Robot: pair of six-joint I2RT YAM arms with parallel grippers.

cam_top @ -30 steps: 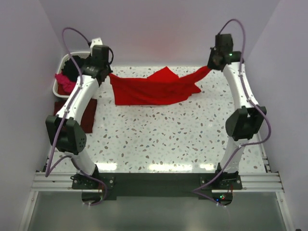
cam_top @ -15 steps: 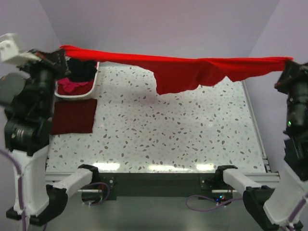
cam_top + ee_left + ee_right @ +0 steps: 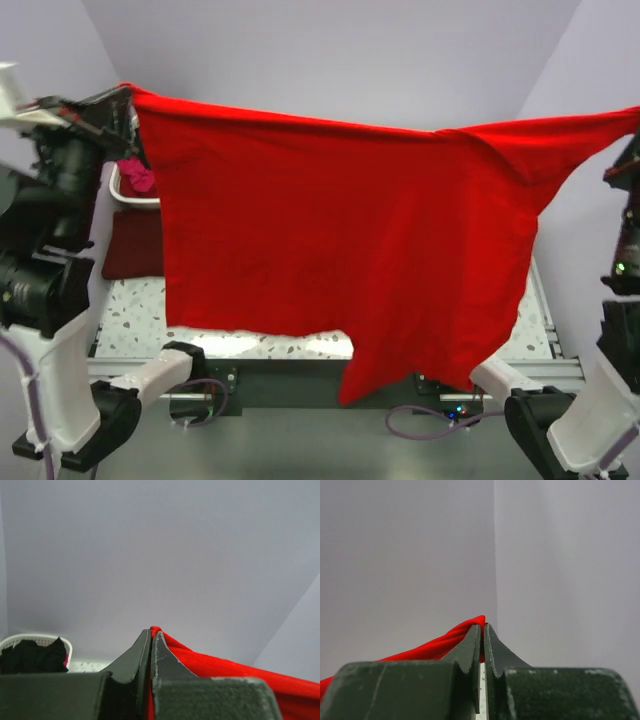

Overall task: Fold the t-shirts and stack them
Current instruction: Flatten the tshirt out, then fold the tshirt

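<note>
— Hanging high in the top view, is the red shirt [image 3: 340, 250] aloft?
— Yes, stretched left to right, hem dangling low. The basket [image 3: 118, 190] holds a pink shirt [image 3: 138, 178]; a maroon shirt [image 3: 130, 245] lies beside it.
— Left wrist?
— The left claw [image 3: 151, 636] is clenched on a red corner; a black shirt [image 3: 30, 656] sits in the basket.
— Right wrist?
— The right claw [image 3: 483, 630] pinches the opposite corner.

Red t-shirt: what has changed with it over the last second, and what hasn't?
Both arms raised the red t-shirt off the table and pulled it toward the camera. It now hangs spread between the left gripper and right gripper, both still shut on it. The folded maroon shirt and white basket stayed put.
</note>
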